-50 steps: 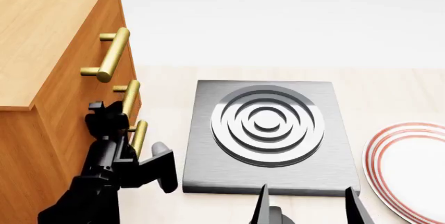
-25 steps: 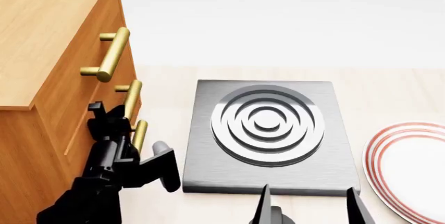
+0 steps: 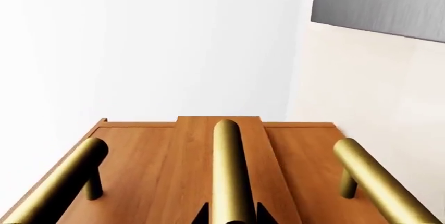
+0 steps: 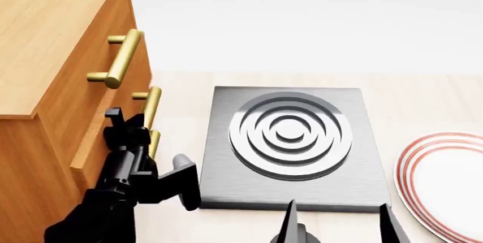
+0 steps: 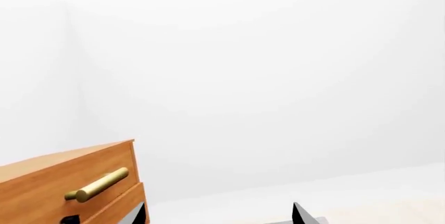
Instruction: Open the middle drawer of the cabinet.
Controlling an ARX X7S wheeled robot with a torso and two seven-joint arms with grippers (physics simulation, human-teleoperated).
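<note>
The orange-brown wooden cabinet (image 4: pixel 45 39) stands at the left, with three brass bar handles on its stacked fronts. The middle drawer (image 4: pixel 94 155) juts out a little from the other fronts. In the left wrist view its front (image 3: pixel 195 172) shows as a raised strip between the neighbouring fronts. My left gripper (image 4: pixel 130 125) is shut on the middle drawer's handle (image 4: pixel 153 100). The bar (image 3: pixel 230 166) runs between the two black fingertips (image 3: pixel 201 216) of the left gripper (image 3: pixel 233 215). My right gripper (image 4: pixel 338 225) hangs open and empty near the front edge, and its view catches the cabinet (image 5: pixel 70 177) beyond the gripper (image 5: pixel 219 213).
A grey metal slab with raised concentric rings (image 4: pixel 287 135) lies on the pale table, right of the cabinet. A white plate with red rim lines (image 4: pixel 445 181) sits at the right edge. The top handle (image 4: pixel 121 59) sticks out above my left arm.
My left gripper has moved to the right with the middle handle in it. The middle drawer has slid out slightly. The right arm has barely moved.
</note>
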